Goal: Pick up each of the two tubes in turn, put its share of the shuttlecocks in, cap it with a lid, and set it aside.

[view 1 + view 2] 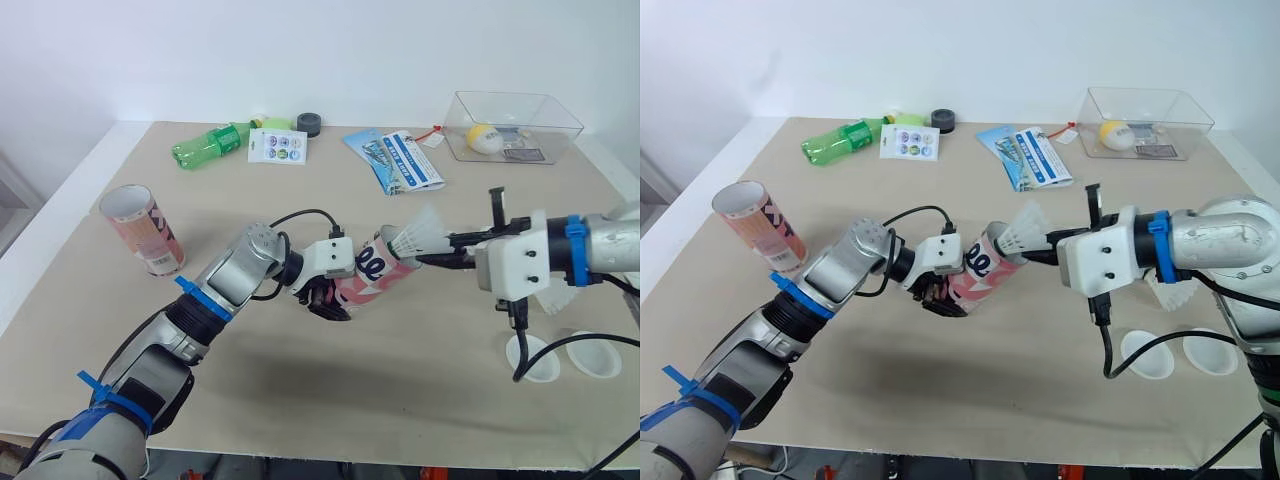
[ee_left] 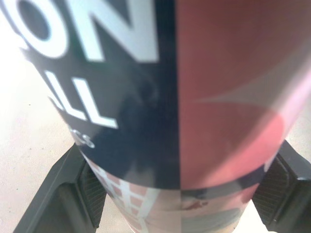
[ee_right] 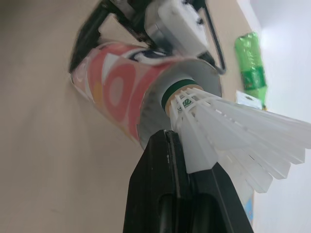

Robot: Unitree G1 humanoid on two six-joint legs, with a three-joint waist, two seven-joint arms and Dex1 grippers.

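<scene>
Fingers part open on the left arm, closed on the right. With the left gripper [image 1: 335, 295], clamping the held tube [image 1: 372, 268] from opposite sides, near the middle of the table [image 1: 300, 400], tilted, open mouth toward 3 o'clock. With the right gripper [image 3: 167, 141], pinching a shuttlecock [image 3: 228, 121] by its feather skirt, cork nose at the tube's mouth, feathers outside.

Judged early in the task: loading the first tube, nothing capped, nothing set aside. Cannot tell how many are already inside the held tube.

Left to do, biggest first:
- Second tube [image 1: 140, 230] at 9 o'clock, standing, open and uncapped, well apart from both grippers.
- Two lids [image 1: 533, 360] side by side at 4 o'clock, unused.
- Spare shuttlecock [image 1: 1175, 290] at 3 o'clock, partly hidden by the right forearm; count unclear.

Around, not in the way:
- Clear bin [image 1: 500, 95] at 1 o'clock, with small items inside.
- Green bottle [image 1: 210, 143] lying at 11 o'clock.
- Leaflet [image 1: 400, 160] between 12 and 1 o'clock.
- Sticker card [image 1: 278, 147] just beside the bottle.
- Tape roll [image 1: 309, 123] at 12 o'clock.

Likely snag: feathers catching on the tube's rim if pushed in off-axis.
</scene>
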